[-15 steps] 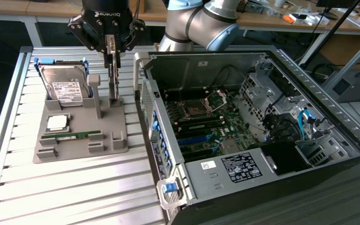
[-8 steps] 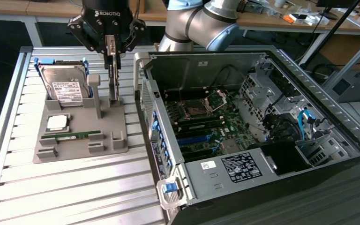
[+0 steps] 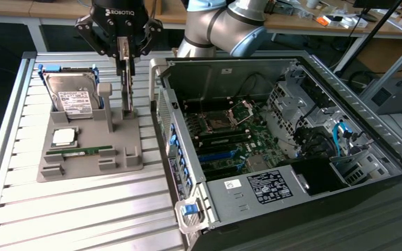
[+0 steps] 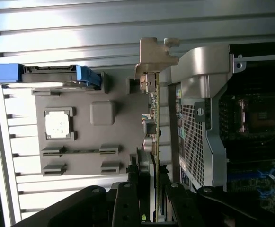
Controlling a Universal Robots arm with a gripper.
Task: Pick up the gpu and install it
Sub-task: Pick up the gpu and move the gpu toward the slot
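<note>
The gpu [image 3: 125,78] hangs on edge as a thin card between my gripper's fingers, straight down from the gripper [image 3: 123,52]. Its lower end hangs to the right of the upright post at the back right of the grey holder [image 3: 89,166]; I cannot tell whether it still touches the holder. In the wrist view the gpu [image 4: 157,109] runs edge-on away from the gripper [image 4: 155,165], with its silver end bracket [image 4: 154,56] at the far end. The fingers [image 4: 136,189] press on both faces of the card. The gripper is shut on the gpu.
The grey holder also carries a silver hard drive [image 3: 71,97], a square processor [image 3: 65,137] and a narrow green memory stick [image 3: 82,151]. The open computer case [image 3: 187,214] lies at the exterior view's right, motherboard [image 3: 236,136] exposed. Everything rests on a slatted metal table [image 3: 82,209].
</note>
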